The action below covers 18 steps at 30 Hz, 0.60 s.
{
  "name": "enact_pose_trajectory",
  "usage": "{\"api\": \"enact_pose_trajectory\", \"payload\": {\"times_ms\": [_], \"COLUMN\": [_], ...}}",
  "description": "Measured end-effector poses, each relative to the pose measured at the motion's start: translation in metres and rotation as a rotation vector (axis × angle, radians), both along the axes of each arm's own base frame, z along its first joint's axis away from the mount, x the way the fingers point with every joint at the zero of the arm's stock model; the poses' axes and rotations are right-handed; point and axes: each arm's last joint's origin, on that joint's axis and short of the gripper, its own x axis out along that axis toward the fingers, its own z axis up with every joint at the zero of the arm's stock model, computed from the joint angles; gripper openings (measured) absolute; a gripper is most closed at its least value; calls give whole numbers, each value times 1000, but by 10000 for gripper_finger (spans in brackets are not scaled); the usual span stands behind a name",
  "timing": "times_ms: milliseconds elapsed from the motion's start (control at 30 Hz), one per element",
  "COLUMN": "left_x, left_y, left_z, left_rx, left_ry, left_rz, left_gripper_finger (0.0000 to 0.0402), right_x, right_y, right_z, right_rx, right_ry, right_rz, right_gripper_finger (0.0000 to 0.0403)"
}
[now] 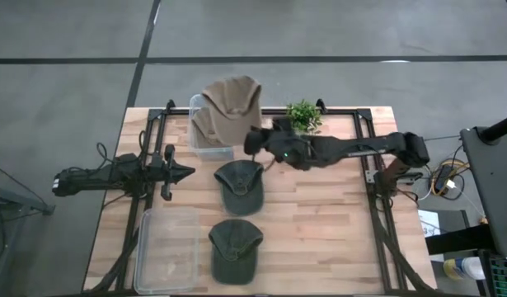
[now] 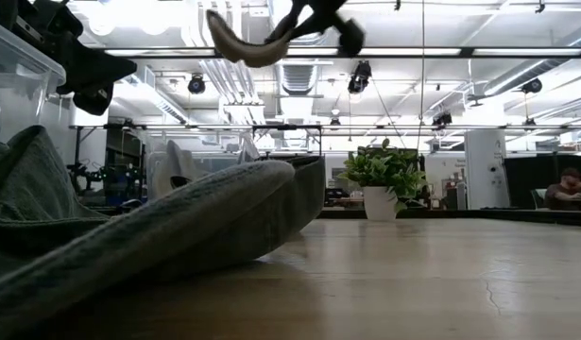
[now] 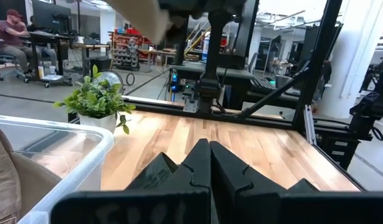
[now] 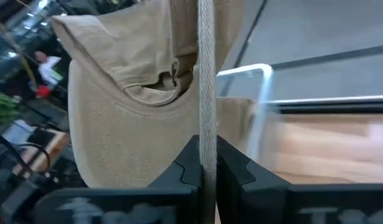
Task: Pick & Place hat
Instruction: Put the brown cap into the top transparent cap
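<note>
A tan hat (image 1: 232, 99) hangs in the air over a clear bin (image 1: 205, 142) at the table's far side; a second tan hat (image 1: 208, 125) lies in that bin. My right gripper (image 1: 253, 136) is shut on the raised hat, which also shows in the right wrist view (image 4: 129, 106) and high in the low view (image 2: 245, 45). Two dark green caps (image 1: 239, 186) (image 1: 235, 249) lie flat on the table. My left gripper (image 1: 185, 172) is shut and holds nothing, left of the nearer-to-bin green cap. My right gripper pinches a thin edge of the tan hat, seemingly the brim seen edge-on (image 4: 205, 118), between its two fingers. The fingers reach level from the table's right side. The hat is lifted clear of bin and table, its crown and back opening (image 4: 157, 87) beyond the fingertips.
A potted plant (image 1: 303, 115) stands at the far edge, right of the bin. A clear flat tray (image 1: 164, 247) lies at the near left, beside the nearer green cap. Bare wood shows on the table's right half (image 1: 327, 223). A person sits in the room behind (image 3: 14, 34).
</note>
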Motion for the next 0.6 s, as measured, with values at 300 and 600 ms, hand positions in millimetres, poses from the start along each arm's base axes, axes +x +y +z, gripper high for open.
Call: {"api": "enact_pose_trajectory", "payload": {"times_ms": [300,600], "left_x": [0,0], "left_y": [0,0], "left_z": [0,0], "left_rx": [0,0], "left_ry": [2,2], "left_rz": [1,5], "left_gripper_finger": [0,0], "right_x": [34,70], "right_y": [-41,-66], "right_z": [-33,-72], "right_rx": [10,42], "right_ry": [-64,-170], "right_rz": [-16,55], "right_gripper_finger": [13,13]}}
